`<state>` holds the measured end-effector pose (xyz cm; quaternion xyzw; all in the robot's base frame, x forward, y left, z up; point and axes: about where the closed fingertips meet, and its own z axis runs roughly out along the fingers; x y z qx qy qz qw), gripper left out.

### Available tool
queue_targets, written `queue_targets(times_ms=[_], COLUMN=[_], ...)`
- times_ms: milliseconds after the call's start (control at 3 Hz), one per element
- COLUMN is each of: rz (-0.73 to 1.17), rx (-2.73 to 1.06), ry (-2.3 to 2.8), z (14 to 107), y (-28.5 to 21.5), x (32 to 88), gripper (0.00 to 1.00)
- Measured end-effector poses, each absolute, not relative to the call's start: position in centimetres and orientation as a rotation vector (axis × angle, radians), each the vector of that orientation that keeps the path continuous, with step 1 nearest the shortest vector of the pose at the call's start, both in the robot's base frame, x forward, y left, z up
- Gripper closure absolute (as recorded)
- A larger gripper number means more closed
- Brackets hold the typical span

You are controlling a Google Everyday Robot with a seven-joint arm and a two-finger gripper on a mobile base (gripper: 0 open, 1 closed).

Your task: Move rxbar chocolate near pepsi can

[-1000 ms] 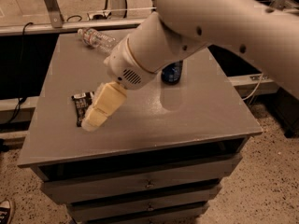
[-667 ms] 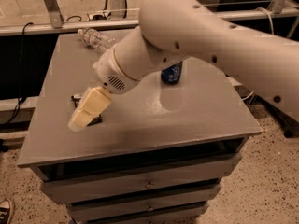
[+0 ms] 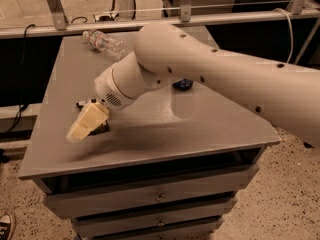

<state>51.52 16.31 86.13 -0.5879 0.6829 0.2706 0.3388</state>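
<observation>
Cream gripper (image 3: 86, 124) over rxbar chocolate (image 3: 102, 129), L side of table (image 3: 215, 129); open/shut unclear.

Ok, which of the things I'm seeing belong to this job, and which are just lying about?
Job: rxbar, partly hidden by the gripper low over the table; pepsi can, mostly hidden behind the arm.
Lying about: bottle near the table's back edge; shoe on the floor.

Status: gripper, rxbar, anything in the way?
Gripper low over rxbar chocolate, left of view. Pepsi can farther right, mostly hidden behind arm. Plastic bottle at back, off the path.
</observation>
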Motion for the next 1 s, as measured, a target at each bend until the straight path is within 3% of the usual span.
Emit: queue_targets(times_ms=[333, 667, 1000], rz=[0.706, 0.706, 0.704], rx=[-1.486, -1.445, -1.412], ry=[1.815, 1.859, 1.891], z=[84.6, 83.5, 82.6], y=[17.1, 17.6, 17.8], x=[52.2, 52.3, 52.5], gripper=[0.0, 0.17, 0.41])
